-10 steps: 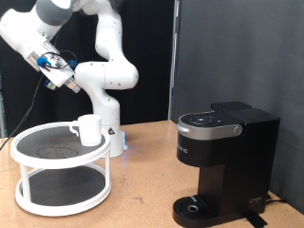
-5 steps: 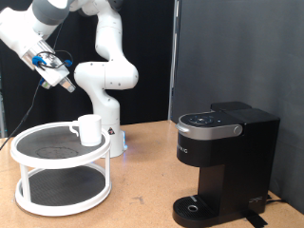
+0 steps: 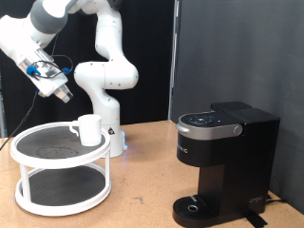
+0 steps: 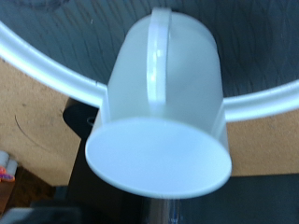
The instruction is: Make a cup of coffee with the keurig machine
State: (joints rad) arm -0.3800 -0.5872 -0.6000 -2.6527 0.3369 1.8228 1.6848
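The cup (image 3: 88, 129), a plain white mug, stands upright on the top tier of a white round two-tier stand (image 3: 38, 186) at the exterior view's left. It fills the wrist view (image 4: 159, 103), handle facing the camera, with the stand's white rim (image 4: 37, 58) behind it. My gripper (image 3: 60, 95) hangs in the air above and to the left of the cup, well apart from it; its fingers do not show in the wrist view. The black keurig machine (image 3: 223, 157) stands at the right with its lid down, and nothing sits on its drip tray (image 3: 195, 206).
The white arm base (image 3: 104, 85) stands behind the stand. The brown table (image 3: 142, 190) runs between stand and machine. A dark curtain forms the backdrop. A dark shape (image 4: 93, 201) lies below the cup in the wrist view.
The gripper has moved left and a little down, closer to the level above the stand. The cup and the machine have not moved.
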